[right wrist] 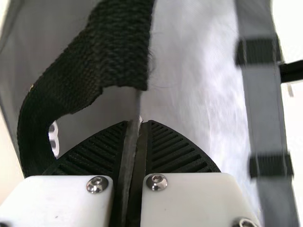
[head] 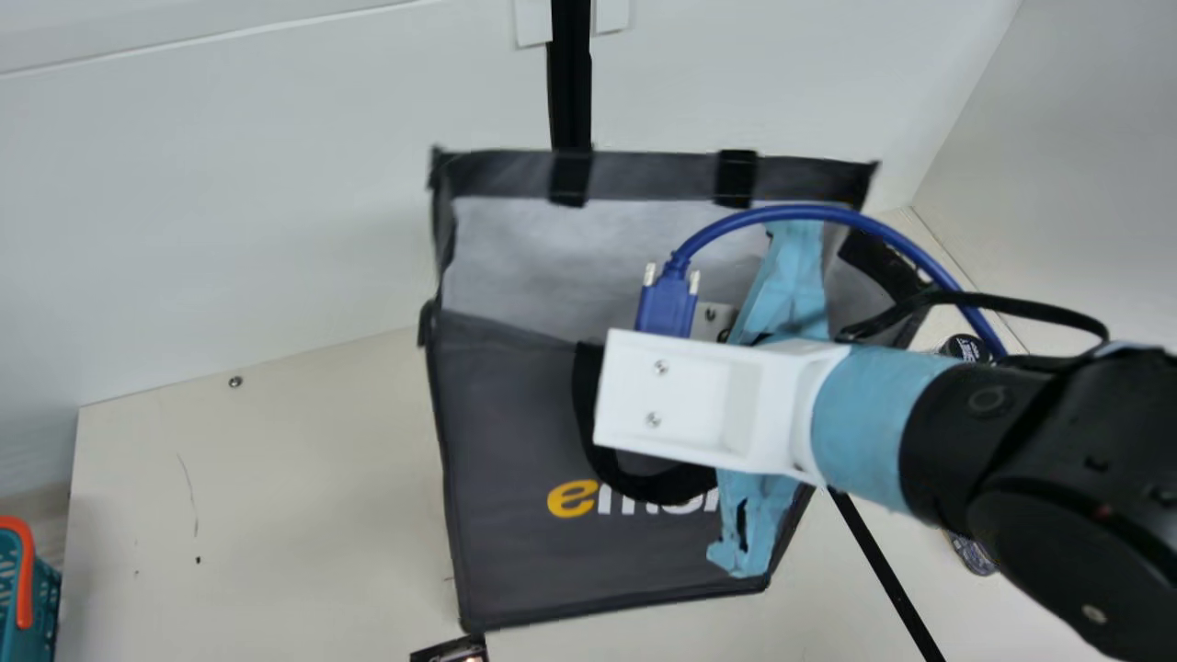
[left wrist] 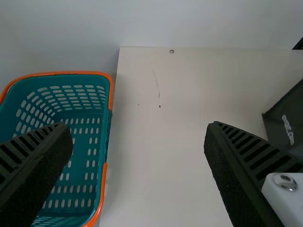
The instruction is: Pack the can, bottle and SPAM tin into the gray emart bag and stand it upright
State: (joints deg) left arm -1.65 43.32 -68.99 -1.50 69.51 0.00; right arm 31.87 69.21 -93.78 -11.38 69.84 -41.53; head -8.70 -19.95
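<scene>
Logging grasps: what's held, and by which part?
The bag, by its front rim near a handle, in the right end effector. The left end effector holds nothing.

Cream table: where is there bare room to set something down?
The patch between the teal basket and gray bag is bare table. Crowded: right of the bag, under the right arm, and by the bag's near edge, where a dark item lies.

From my neck I look forward and steeply down over the table (head: 303, 515), taking in most of the front of the bag (head: 515, 414). My left wrist looks down from higher up, sharing the basket (left wrist: 103, 182) and bag with that view. My right wrist peers closely at the bag's rim and pale lining (right wrist: 199, 94), which my neck also sees.
</scene>
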